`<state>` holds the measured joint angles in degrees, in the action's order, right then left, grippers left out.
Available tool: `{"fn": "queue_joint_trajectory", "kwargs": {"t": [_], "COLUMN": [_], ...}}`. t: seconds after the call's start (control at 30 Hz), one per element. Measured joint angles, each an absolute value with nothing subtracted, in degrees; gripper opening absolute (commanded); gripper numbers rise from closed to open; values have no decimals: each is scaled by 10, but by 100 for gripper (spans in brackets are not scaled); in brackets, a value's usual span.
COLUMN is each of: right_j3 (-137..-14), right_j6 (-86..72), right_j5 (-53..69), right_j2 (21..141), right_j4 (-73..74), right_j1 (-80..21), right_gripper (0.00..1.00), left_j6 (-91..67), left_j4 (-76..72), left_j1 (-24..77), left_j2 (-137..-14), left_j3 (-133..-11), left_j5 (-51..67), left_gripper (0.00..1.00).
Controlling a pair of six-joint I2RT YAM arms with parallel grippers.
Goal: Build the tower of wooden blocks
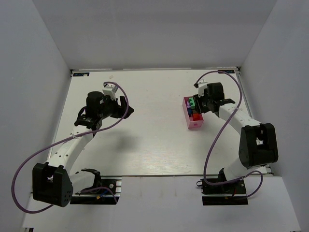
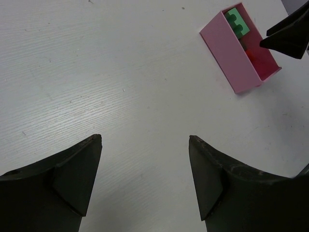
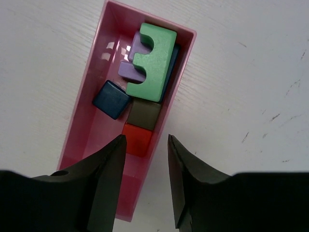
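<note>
The wood blocks lie packed in a pink box [image 3: 79, 116]: a notched green block [image 3: 152, 60] on top of a lilac one [image 3: 129, 68], a dark blue cube [image 3: 112, 99], a grey block [image 3: 145, 114] and a red-orange block [image 3: 138, 140]. No separate tower is in view. My right gripper [image 3: 145, 140] is open just above the box, one finger over its inside and one outside its right wall, holding nothing. The box [image 1: 194, 123] and right gripper [image 1: 202, 104] show at right in the top view. My left gripper [image 2: 145, 137] is open and empty over bare table, far left of the box [image 2: 227, 53].
The white table [image 1: 145, 140] is walled by grey panels on the left, back and right. The right arm [image 1: 251, 140] runs along the right side. The left arm [image 1: 72, 145] and its purple cable lie at the left. The right gripper's fingers [image 2: 289, 34] show by the box.
</note>
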<state>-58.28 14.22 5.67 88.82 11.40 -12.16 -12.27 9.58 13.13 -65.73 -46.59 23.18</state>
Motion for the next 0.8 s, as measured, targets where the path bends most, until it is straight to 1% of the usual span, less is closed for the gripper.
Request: {"fn": "queue_joint_trajectory", "kwargs": {"t": [0.33,0.8], "right_j3": [-604,-628], "right_j6": [148,160], "right_j5": [29,29], "right_j2": [924,967], "right_j4": [123,136], "right_j1": [-126,-129], "right_gripper": [46,36], "left_j6": [-129,-130], "left_j4": [96,96], "left_j1": [131,131], "left_j2": [-658,-663], "left_j3": [-466,-467], "left_j5": [242,246], "left_gripper": [82,82]}}
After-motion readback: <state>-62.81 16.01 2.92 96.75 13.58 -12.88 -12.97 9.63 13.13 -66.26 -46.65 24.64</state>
